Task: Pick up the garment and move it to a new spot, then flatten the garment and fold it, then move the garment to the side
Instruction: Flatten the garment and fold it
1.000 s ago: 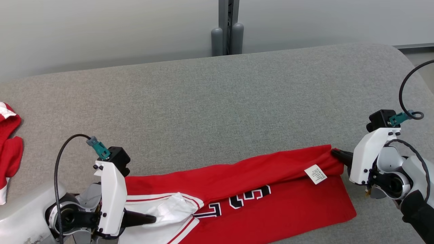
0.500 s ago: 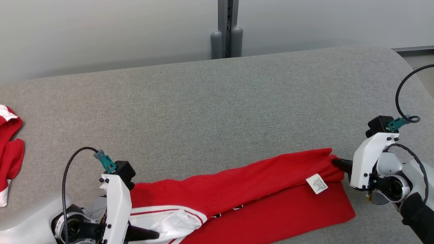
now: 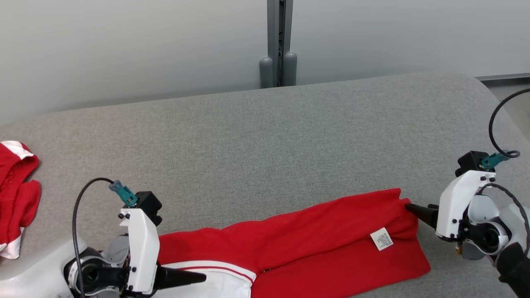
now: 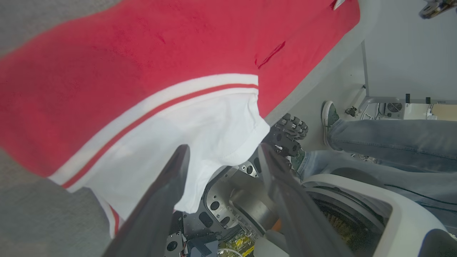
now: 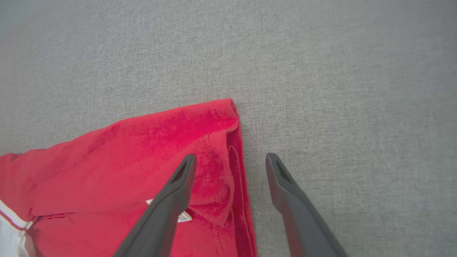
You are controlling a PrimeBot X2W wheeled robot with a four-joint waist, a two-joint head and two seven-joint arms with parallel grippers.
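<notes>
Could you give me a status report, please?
Left gripper open, right gripper open, one at each end of garment. Garment folded lengthwise. Second red garment far left, apart.

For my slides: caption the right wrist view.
Open right gripper at the edge of the red garment on the grey surface.

The garment [image 3: 314, 231] is soft matt cloth, red with a smoother white sleeve [image 4: 200, 132], and the table [image 3: 265, 136] has a grey, rough, matt woven cover. The left end effector [image 4: 221, 151] and the right end effector [image 5: 230, 157] have matt dark fingers [image 5: 167, 210] and glossy white plastic shells [image 3: 143, 248].
</notes>
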